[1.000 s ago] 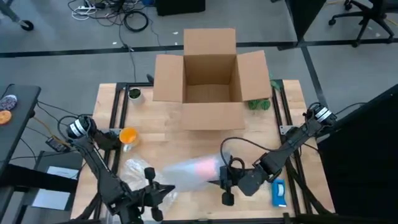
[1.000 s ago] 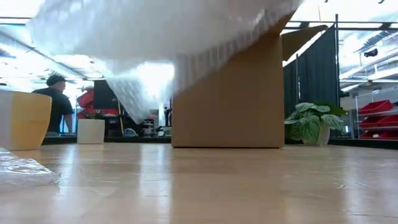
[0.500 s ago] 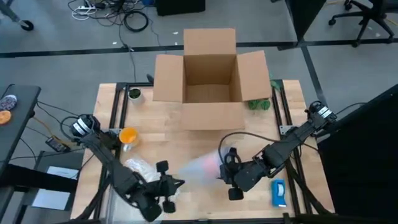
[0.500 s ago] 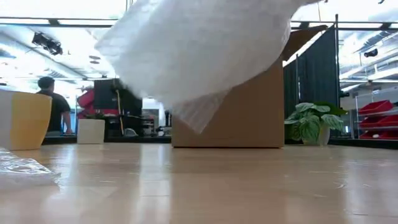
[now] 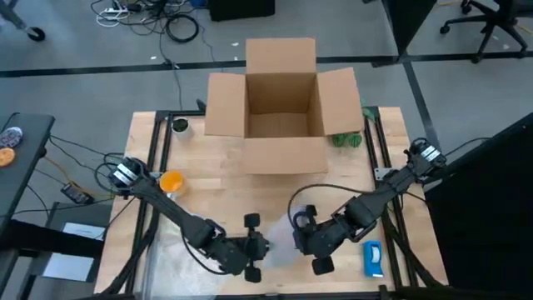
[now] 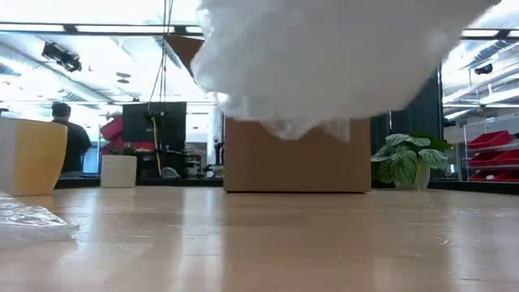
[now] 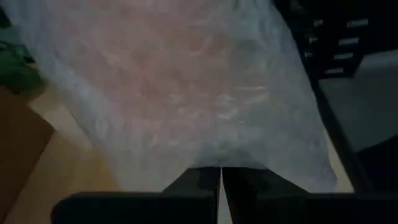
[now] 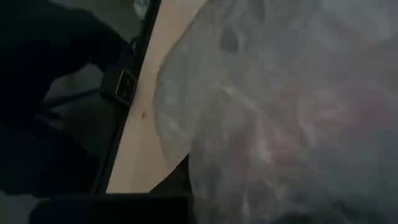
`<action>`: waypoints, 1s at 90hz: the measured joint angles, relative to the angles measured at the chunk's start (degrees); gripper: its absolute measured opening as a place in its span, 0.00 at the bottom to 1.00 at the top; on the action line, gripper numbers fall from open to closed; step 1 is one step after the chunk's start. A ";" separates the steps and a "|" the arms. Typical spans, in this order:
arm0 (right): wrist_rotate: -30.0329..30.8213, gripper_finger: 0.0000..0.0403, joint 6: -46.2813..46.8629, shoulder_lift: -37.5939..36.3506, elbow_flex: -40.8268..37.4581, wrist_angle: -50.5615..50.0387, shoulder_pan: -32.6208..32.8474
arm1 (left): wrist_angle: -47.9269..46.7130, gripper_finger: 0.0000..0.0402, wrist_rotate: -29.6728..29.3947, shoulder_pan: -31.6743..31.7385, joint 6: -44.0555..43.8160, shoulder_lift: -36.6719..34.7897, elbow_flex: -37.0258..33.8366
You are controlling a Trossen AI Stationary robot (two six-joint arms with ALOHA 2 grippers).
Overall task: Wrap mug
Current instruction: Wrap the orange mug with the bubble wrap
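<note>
The orange mug (image 5: 171, 182) stands upright on its base on the left part of the table, and the low view shows it at the left (image 6: 32, 156); no gripper is near it. A sheet of bubble wrap (image 5: 280, 242) hangs above the table near its front edge (image 6: 340, 57). My left gripper (image 5: 256, 247) is shut on the sheet's left end. My right gripper (image 5: 306, 237) is close by at the right end. In the right wrist view the wrap (image 8: 292, 118) covers that gripper's fingers. My left gripper pinches an edge of the bubble wrap (image 7: 221, 163) between its two shut fingers, coming level from the table's left. The sheet spreads away from the fingers, lifted clear of the table. My right gripper holds the sheet's other end from the right; the wrap itself hides the place of contact.
An open cardboard box (image 5: 279, 108) stands at the far middle, with a small plant (image 5: 347, 139) beside it. A flat blue-and-white object (image 5: 372, 257) lies near the right front. A crumpled piece of clear wrap (image 6: 28, 223) lies on the table at the left.
My left gripper has swept along the near edge toward the table's right, carrying its end of the sheet up to my right gripper. The sheet, spread wide between the grippers before, is now bunched into a short hanging bundle, still clear of the table.
</note>
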 joint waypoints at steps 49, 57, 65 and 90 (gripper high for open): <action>-5.06 0.06 9.55 0.62 -0.07 -14.93 -0.30 | 0.57 0.00 -1.76 3.07 6.79 -1.44 0.04; -6.44 0.06 9.96 0.62 -0.09 -16.11 -0.70 | 2.99 0.00 -4.24 3.10 9.29 -1.60 0.07; -7.88 0.06 8.48 0.62 -0.09 -13.02 -0.79 | 7.30 0.00 -4.18 4.06 10.57 -0.63 0.14; -10.78 0.06 7.16 0.62 -0.67 -7.94 -1.03 | 15.87 0.00 -2.24 6.14 15.85 1.99 0.07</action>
